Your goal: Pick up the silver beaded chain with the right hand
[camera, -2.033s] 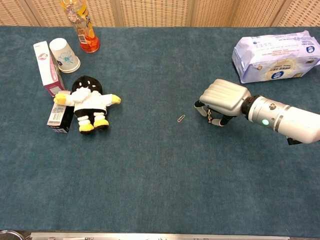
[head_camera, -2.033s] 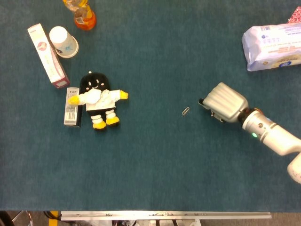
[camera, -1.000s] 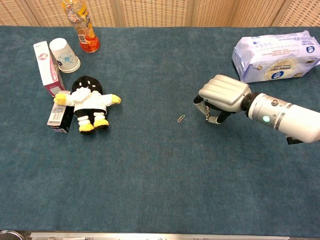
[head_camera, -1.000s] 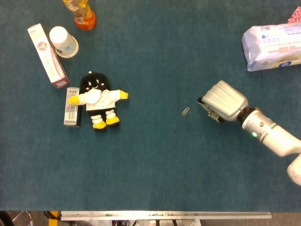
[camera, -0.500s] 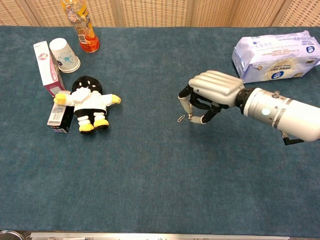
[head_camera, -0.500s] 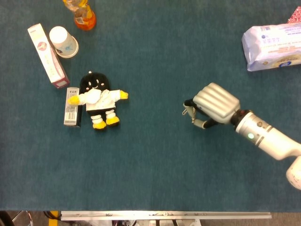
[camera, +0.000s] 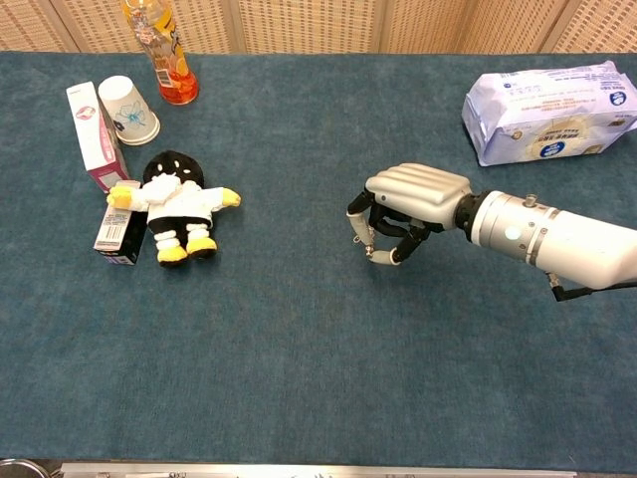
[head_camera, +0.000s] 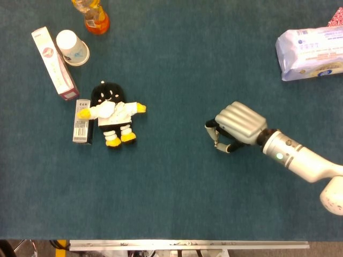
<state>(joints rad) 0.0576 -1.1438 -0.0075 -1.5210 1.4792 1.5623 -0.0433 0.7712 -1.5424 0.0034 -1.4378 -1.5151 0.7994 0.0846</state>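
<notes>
My right hand [head_camera: 238,126] [camera: 408,204] hangs palm down over the blue cloth, right of centre. Its fingers [camera: 355,221] curl down around the spot where the small silver paper clip lay. A thin silvery strand [camera: 370,237] shows between the fingers and the thumb. Whether that strand is the clip, and whether it is pinched, I cannot tell. The hand hides the cloth directly beneath it. My left hand appears in neither view.
A plush doll [head_camera: 112,113] lies at the left beside a small box [head_camera: 82,128]. Further back left are a pink carton [head_camera: 53,63], a paper cup [head_camera: 72,47] and an orange bottle [head_camera: 95,16]. A tissue pack [head_camera: 311,52] lies at the back right.
My right hand has moved left and lowered its fingers over the silver piece, which lay bare on the cloth before and is now covered.
</notes>
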